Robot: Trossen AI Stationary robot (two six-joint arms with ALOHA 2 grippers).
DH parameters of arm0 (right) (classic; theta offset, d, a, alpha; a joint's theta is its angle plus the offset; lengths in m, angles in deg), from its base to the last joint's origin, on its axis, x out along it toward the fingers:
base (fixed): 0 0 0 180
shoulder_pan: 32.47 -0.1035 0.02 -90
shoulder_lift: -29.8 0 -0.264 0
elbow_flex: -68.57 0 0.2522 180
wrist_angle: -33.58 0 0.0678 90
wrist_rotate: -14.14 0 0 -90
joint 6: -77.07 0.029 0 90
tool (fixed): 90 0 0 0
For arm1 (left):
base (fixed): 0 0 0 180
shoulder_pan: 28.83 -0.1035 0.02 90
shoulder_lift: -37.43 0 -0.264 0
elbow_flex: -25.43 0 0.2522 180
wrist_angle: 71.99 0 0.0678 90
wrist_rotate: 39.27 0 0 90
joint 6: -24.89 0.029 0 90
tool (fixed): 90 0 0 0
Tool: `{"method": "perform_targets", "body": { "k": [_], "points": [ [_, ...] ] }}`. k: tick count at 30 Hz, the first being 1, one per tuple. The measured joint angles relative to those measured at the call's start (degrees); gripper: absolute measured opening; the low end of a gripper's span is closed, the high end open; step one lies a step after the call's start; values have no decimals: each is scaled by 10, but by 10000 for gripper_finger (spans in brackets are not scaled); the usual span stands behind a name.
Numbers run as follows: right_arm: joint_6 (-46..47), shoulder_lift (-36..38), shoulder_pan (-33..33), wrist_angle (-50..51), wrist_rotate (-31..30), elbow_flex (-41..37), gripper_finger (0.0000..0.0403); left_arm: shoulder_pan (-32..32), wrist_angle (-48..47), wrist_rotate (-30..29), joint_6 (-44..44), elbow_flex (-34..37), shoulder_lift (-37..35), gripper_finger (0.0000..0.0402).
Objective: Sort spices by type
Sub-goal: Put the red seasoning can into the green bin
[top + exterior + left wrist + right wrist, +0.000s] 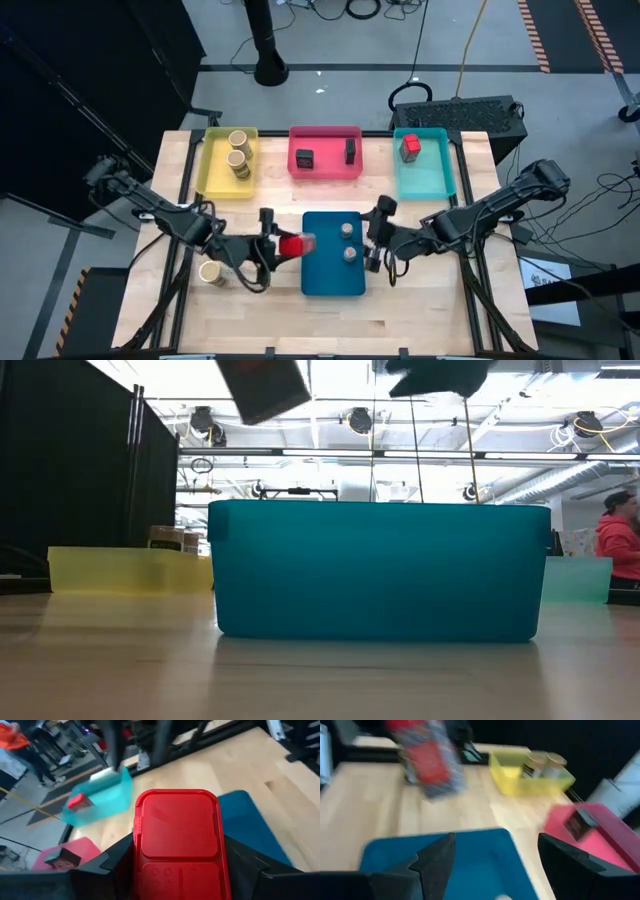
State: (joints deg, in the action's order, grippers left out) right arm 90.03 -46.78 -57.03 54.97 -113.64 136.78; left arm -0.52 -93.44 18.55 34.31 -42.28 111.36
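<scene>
Lying lengthwise from left hand (175, 870): red box (179, 840)

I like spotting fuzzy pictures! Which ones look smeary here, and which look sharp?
Right wrist view: smeared throughout, the red spice box streaked. Left wrist view: the same red box, held in the left gripper, looks crisp, but the light turquoise plastic tray behind is blurred. Low view: the dark blue plastic tray is sharp, bright ceiling lights glare behind it. High view: evenly lit, sharp.
</scene>
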Motion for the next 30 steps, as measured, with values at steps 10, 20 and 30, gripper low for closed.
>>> {"method": "perform_targets", "body": {
  "k": [10,20,30],
  "points": [
    [-23,-51,-6,-109,8,0,267,-50,68,47,46,1,19,221],
    [-96,-95,13,-197,18,3,267,-82,107,80,44,1,18,223],
    [-161,-95,32,-232,68,3,255,-84,140,106,46,1,39,224]
  ]
}}
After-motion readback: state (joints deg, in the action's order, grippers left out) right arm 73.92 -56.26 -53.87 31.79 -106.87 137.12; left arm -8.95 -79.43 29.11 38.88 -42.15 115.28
